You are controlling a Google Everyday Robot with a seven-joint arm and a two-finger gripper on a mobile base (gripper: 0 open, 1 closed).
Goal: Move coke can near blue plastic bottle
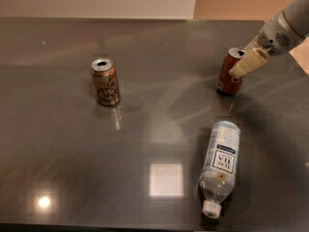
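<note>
The coke can is red with a silver top and stands upright at the right of the dark table. The blue plastic bottle lies on its side at the front right, its white cap toward the front edge, well below the can. My gripper comes in from the upper right. One cream finger lies across the can's upper right side and touches it or sits just in front of it.
A brown-orange can with dark swirly lettering stands upright at the left centre. The dark glossy table carries bright light reflections at the front. The table's right edge is near the arm.
</note>
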